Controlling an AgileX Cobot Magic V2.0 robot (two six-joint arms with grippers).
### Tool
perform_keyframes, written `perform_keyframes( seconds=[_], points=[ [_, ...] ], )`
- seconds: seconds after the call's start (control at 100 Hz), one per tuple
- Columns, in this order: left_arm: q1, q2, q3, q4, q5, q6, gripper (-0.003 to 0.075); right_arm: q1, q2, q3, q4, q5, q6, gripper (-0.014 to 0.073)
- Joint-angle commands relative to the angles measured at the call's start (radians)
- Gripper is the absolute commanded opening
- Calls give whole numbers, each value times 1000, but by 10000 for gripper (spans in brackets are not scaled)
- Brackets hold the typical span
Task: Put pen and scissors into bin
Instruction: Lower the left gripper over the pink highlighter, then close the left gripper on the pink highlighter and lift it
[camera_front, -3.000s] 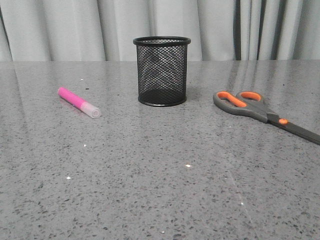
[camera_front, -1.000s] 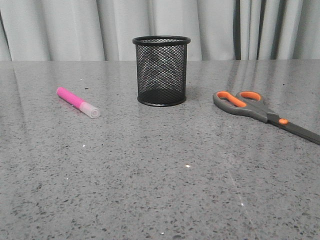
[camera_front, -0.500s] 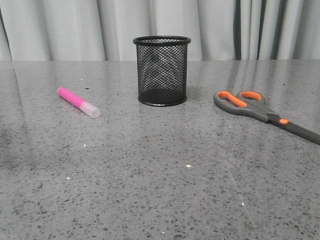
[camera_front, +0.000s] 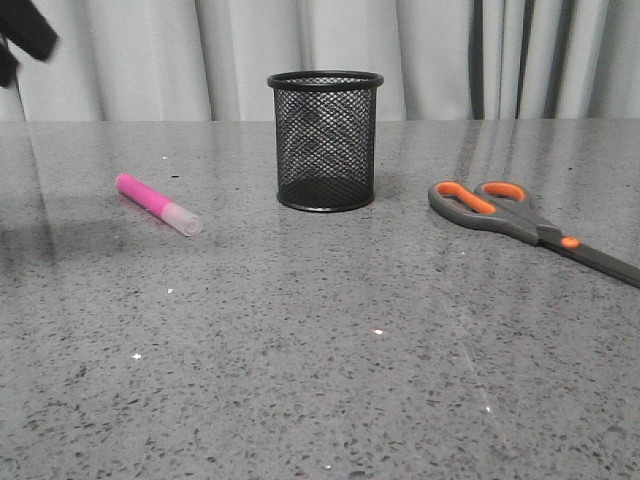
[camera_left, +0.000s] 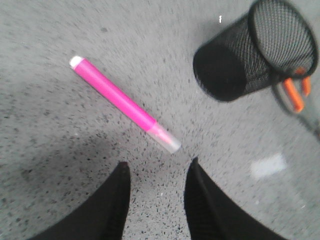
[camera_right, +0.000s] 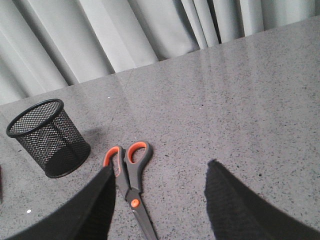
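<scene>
The pink pen (camera_front: 156, 203) lies flat on the grey table, left of the bin (camera_front: 325, 140), its whitish cap toward the front. It also shows in the left wrist view (camera_left: 122, 102). The black mesh bin stands upright at centre back. The scissors (camera_front: 525, 228) lie flat on the right, handles toward the bin, blades running to the right edge. My left gripper (camera_left: 157, 167) is open and empty above the table, just short of the pen's cap; a dark part of it shows at the top left of the front view (camera_front: 22, 35). My right gripper (camera_right: 160, 172) is open and empty above the scissors (camera_right: 131, 182).
The grey speckled table (camera_front: 320, 350) ends at the back against pale curtains (camera_front: 150, 55). The bin also shows in the left wrist view (camera_left: 255, 50) and in the right wrist view (camera_right: 47, 137).
A dark part of my left arm has come into the front view at the top left, with a shadow on the table's left side. Pen, bin and scissors have not moved.
</scene>
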Motion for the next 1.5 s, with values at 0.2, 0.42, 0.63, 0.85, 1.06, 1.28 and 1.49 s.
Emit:
perform_keyframes(
  seconds=[0.2, 0.42, 0.63, 0.85, 1.06, 1.28, 1.49],
  points=[
    [-121, 183, -194, 98, -23, -270, 406, -1, 36, -41, -12, -119, -15, 362],
    [-111, 290, -257, 124, -2, -441, 419, -1, 36, -41, -10, -103, -15, 362],
    [-111, 363, -271, 247, 25, -627, 419, -1, 36, -41, -6, -81, -15, 362],
    [-111, 404, -271, 222, -52, -639, 419, -1, 36, -41, -6, -77, -15, 362],
    [-111, 406, -271, 237, -85, -656, 386, -1, 36, -41, -6, -58, -15, 362],
    [-111, 439, -271, 285, -4, -656, 206, -1, 36, -41, -6, -58, -15, 362],
    [-117, 465, -271, 292, 17, -647, 206, -1, 36, -41, -6, -43, -15, 360]
  ],
)
